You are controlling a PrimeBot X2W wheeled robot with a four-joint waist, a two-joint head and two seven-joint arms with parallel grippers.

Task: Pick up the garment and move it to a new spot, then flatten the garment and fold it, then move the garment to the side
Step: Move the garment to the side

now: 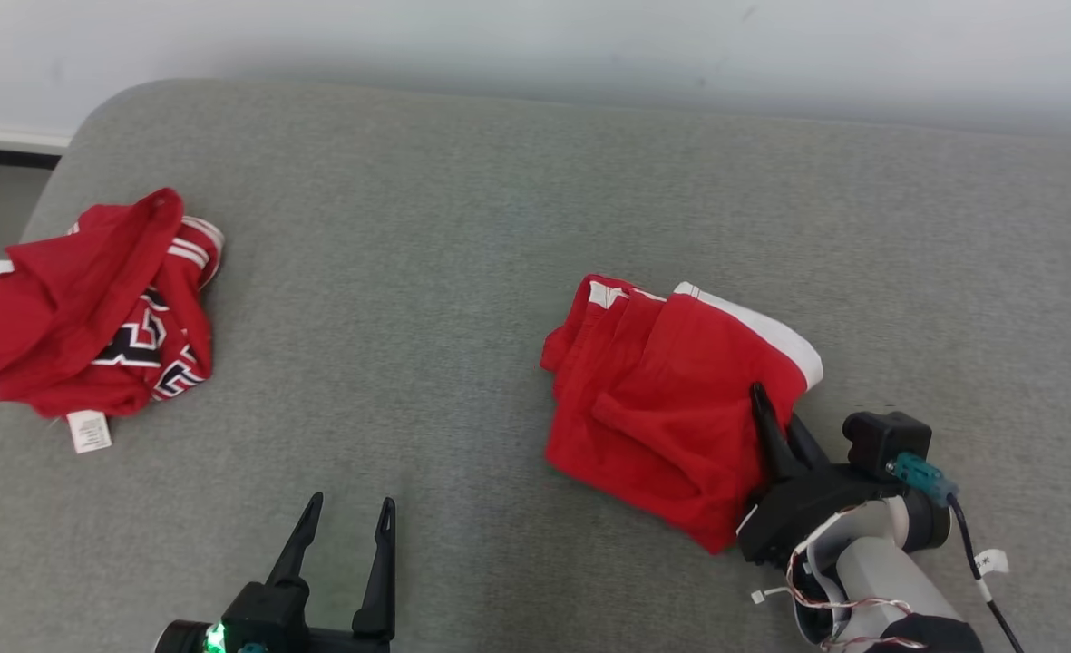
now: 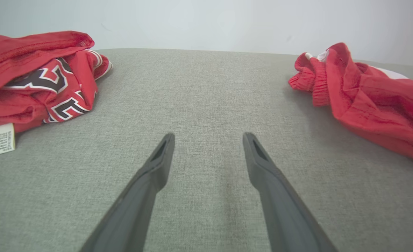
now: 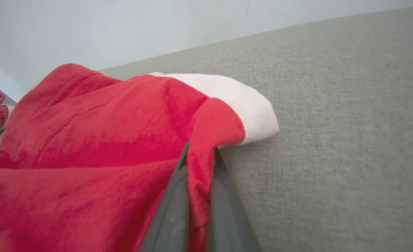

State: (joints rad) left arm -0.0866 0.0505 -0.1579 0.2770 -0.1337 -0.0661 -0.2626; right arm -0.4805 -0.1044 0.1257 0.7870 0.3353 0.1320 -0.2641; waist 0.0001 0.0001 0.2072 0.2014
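Observation:
The garment [image 1: 662, 399], red with a white band, lies loosely folded right of the middle of the grey padded surface [image 1: 462, 227]. My right gripper [image 1: 771, 408] is at its near right edge, shut on a fold of the red cloth. In the right wrist view a pinched ridge of the garment [image 3: 105, 140] runs between the two dark fingers of that gripper [image 3: 201, 150]. My left gripper [image 1: 352, 501] stands open at the lower left, over bare surface. The left wrist view shows this gripper [image 2: 209, 136] with nothing in it and the garment [image 2: 367, 94] off to its right.
A second red garment [image 1: 91, 308] with black-and-white lettering and a white tag lies crumpled near the surface's left edge, also seen as the lettered garment [image 2: 35, 80]. A pale wall runs behind the surface. Bare grey surface lies between the two garments.

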